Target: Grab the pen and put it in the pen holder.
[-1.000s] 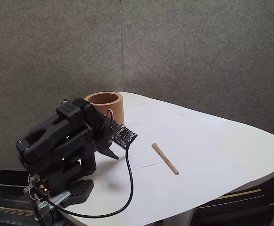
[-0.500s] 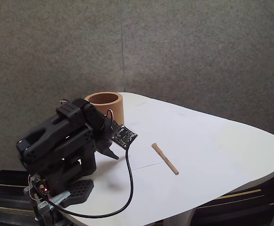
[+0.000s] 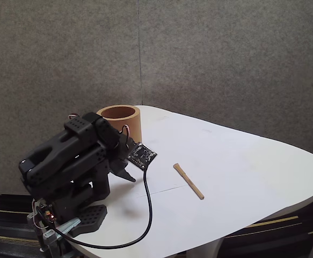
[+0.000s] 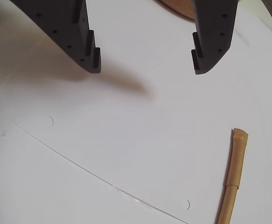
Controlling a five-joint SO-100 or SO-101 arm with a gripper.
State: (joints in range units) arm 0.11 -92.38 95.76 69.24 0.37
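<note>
My gripper (image 4: 146, 70) hangs with jaws spread wide, empty — the pen (image 4: 232, 179) lies flat on the white table (image 3: 242, 166), well apart from the pen holder (image 3: 119, 121).

Folded black arm (image 3: 65, 161), pincer (image 4: 145, 67) agape, empty.

no visible change, arm (image 3: 70, 156) unmoved

The fixed view looks down across the white rounded desk (image 3: 242, 177); the wrist view hovers close above it, sharing the thin tan wooden pen (image 3: 188, 181) (image 4: 233, 179).
</note>
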